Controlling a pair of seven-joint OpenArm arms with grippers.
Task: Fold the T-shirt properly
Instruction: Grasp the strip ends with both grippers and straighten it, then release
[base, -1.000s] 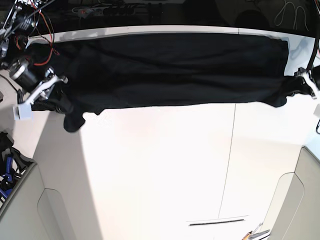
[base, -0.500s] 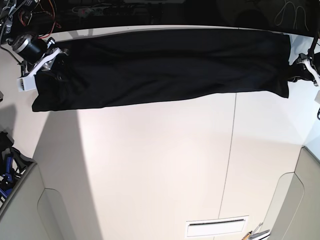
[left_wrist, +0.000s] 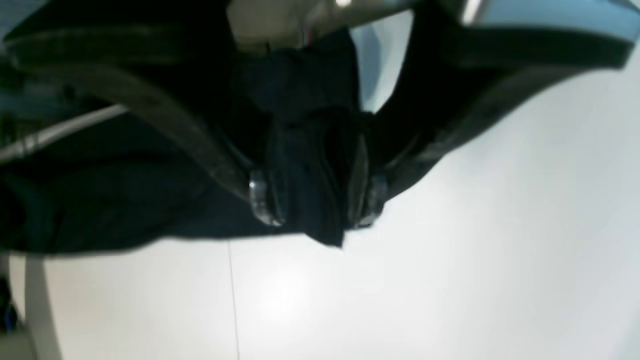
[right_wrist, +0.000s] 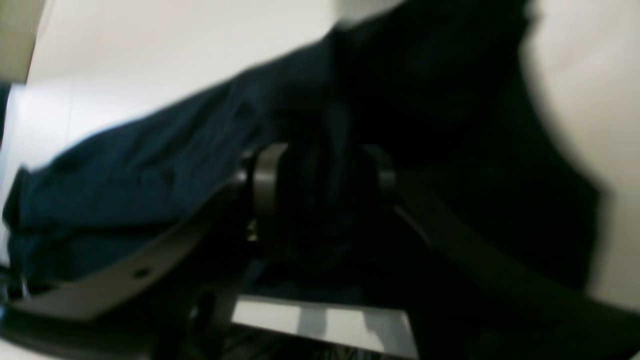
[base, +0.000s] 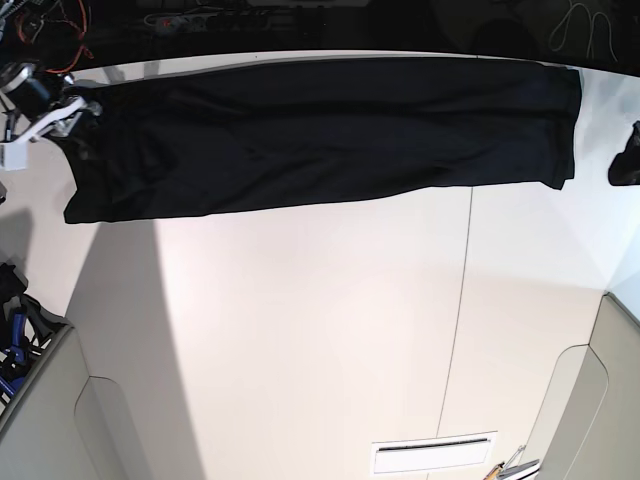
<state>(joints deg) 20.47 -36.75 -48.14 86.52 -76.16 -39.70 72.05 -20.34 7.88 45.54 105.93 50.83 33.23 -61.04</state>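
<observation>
The left gripper (left_wrist: 316, 200) is showing its two fingers parted, with a bunch of black fabric sitting between them; I cannot tell whether they are pinching it. The right gripper (right_wrist: 322, 180) is looking much the same in its blurred wrist view: jaws apart, dark cloth filling the gap, grip unclear. In the base view it is sitting at the cloth's left end.

The T-shirt (base: 320, 130), one only, is lying stretched in a long band across the far side of the white table (base: 320, 330). One thin seam (base: 455, 330) is running down the tabletop, and one slotted white plate (base: 433, 455) is lying near the front edge. Red wires (base: 75, 20) are hanging at the far left corner. Nothing is lying on the cloth.
</observation>
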